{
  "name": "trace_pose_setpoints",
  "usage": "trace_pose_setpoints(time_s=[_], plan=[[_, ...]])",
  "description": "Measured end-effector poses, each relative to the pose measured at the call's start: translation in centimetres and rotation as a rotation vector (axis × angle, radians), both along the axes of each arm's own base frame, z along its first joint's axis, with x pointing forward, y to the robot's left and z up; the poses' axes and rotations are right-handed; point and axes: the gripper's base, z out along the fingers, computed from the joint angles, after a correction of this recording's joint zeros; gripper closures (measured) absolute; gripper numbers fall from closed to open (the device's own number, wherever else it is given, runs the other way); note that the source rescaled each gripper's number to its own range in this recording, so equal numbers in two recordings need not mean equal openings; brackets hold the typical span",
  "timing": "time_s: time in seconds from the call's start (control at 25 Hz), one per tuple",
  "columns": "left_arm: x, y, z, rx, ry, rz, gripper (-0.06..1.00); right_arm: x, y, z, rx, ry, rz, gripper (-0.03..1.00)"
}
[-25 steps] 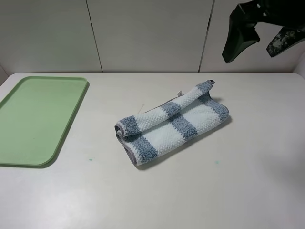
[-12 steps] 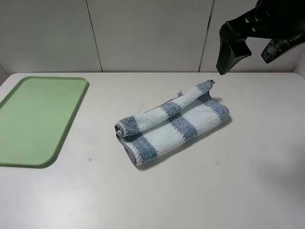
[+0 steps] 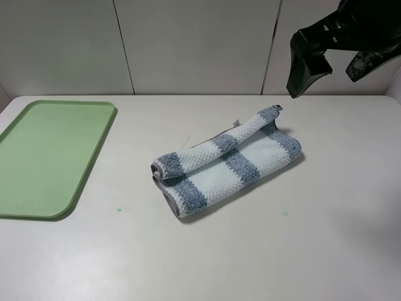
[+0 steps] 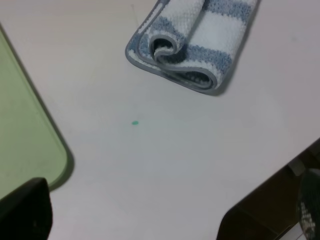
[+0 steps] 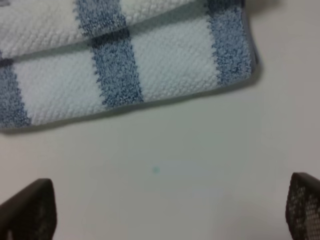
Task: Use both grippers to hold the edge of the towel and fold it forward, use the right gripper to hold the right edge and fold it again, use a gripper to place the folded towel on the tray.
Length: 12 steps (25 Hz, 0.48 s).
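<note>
Lying folded on the white table (image 3: 313, 238), the striped towel (image 3: 227, 161) sat near the middle, rolled end toward the green tray (image 3: 37, 157), well apart from it. Right gripper (image 3: 337, 63) hung high beyond the towel's far right end, fingers spread wide, gripping nothing. Left gripper (image 4: 165, 212) likewise released, over table near the tray's corner.

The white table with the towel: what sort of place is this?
Probably a robot test lab: a plain white table, a folded towel and green tray laid out, a black gripper above.
</note>
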Motion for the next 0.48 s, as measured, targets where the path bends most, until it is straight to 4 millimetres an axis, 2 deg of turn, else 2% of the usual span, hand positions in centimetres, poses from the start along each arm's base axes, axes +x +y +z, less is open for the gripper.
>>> trace_pose_setpoints(time_s=[0.24,0.36,0.48], plan=[[0.0,0.0,0.0,0.0,0.0,0.017,-0.03,0.0,0.0,0.0,-0.034,-0.019,0.092,-0.03],[-0.1,-0.1,0.0,0.0,0.0,0.097,-0.03,0.5,0.2,-0.1,-0.045,-0.047,0.141,-0.03],[-0.2,-0.1,0.0,0.0,0.0,0.212,-0.03,1.5,0.8,-1.4,-0.057,-0.048,0.161,-0.03]])
